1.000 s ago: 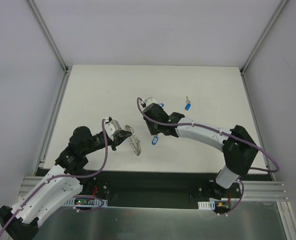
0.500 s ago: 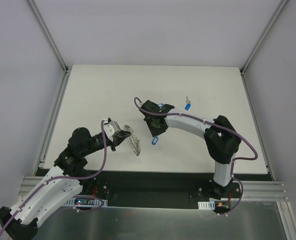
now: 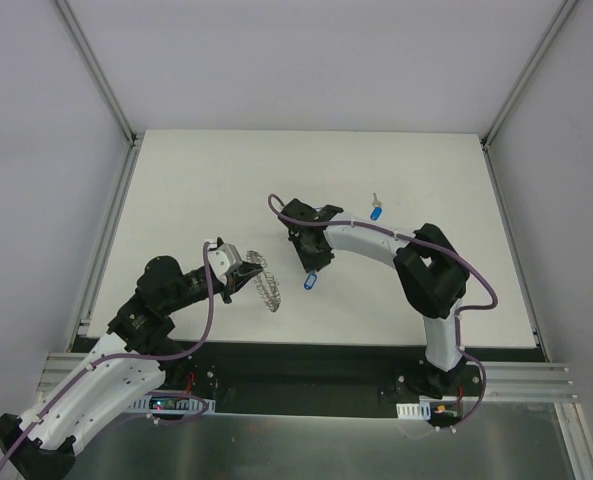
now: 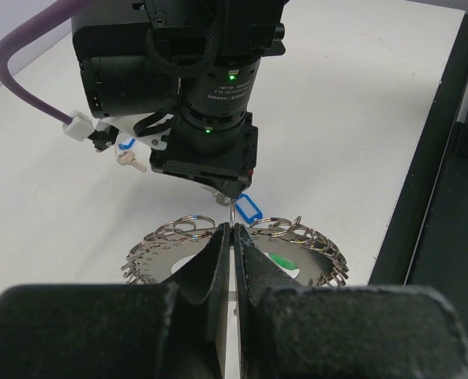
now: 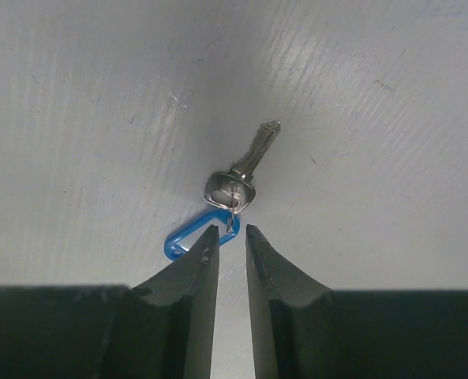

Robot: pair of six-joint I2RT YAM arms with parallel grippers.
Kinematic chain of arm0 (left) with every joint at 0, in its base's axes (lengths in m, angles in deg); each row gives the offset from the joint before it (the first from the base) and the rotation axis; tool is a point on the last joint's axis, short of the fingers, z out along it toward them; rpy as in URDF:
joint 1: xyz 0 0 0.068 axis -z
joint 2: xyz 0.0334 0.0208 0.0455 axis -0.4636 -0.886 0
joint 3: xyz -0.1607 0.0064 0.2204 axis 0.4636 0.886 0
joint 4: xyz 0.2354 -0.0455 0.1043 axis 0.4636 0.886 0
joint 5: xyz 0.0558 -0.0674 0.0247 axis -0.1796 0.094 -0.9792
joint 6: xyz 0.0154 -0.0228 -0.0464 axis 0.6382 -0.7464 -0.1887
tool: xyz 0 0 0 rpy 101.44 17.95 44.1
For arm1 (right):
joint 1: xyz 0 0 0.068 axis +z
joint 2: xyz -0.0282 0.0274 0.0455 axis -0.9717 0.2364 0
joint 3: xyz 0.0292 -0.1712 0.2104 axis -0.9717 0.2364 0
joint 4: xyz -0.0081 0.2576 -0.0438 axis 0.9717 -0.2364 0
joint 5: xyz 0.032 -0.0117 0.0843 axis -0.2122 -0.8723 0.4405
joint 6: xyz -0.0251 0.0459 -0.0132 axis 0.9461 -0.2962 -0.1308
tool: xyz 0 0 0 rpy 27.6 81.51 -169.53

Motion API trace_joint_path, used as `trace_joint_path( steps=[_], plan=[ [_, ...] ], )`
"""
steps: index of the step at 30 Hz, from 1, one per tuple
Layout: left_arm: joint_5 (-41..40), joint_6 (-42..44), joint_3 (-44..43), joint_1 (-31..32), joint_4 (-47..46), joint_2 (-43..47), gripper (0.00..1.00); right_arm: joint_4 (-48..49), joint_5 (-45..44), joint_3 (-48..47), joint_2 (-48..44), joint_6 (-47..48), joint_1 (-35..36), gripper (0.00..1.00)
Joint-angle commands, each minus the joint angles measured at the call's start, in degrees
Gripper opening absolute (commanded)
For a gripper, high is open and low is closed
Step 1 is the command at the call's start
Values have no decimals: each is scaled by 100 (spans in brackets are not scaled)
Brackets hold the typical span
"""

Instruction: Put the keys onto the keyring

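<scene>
My left gripper (image 3: 244, 272) (image 4: 232, 230) is shut on the near rim of the keyring (image 3: 268, 285) (image 4: 305, 254), a wide flat grey disc edged with small coiled rings and holding a green spot. It holds the disc tilted high above the table. Just right of it lies one of the keys, silver (image 5: 241, 175) with a blue tag (image 3: 311, 282) (image 5: 185, 239) (image 4: 249, 210). My right gripper (image 3: 311, 266) (image 5: 229, 230) points down at this key, its jaws a narrow gap apart with bare table between them. The key's small ring lies just beyond the tips, and the tag's end runs under the left finger (image 5: 206, 251).
A second blue-tagged key (image 3: 376, 211) lies farther right at the back. Another blue tag (image 3: 323, 211) (image 4: 126, 146) shows beside my right wrist. The black rail (image 4: 439, 158) runs along the near table edge. Framed walls stand around the white table (image 3: 196, 190).
My right arm folded in, its elbow swinging left and back, and its jaws narrowed over the blue-tagged key. Left gripper and keyring stayed put.
</scene>
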Motion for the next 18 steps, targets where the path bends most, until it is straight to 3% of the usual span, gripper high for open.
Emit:
trace_joint_path(
  steps=[1,11,18],
  plan=[
    [-93,102,-2,44,-288,41,0,-160,43,-221,83,-35,-67,22],
    [-93,111,-2,53,-279,41,0,-72,148,-256,197,-9,-93,17],
    [-102,120,-2,53,-270,41,0,-11,69,-133,31,52,-102,1]
  ],
)
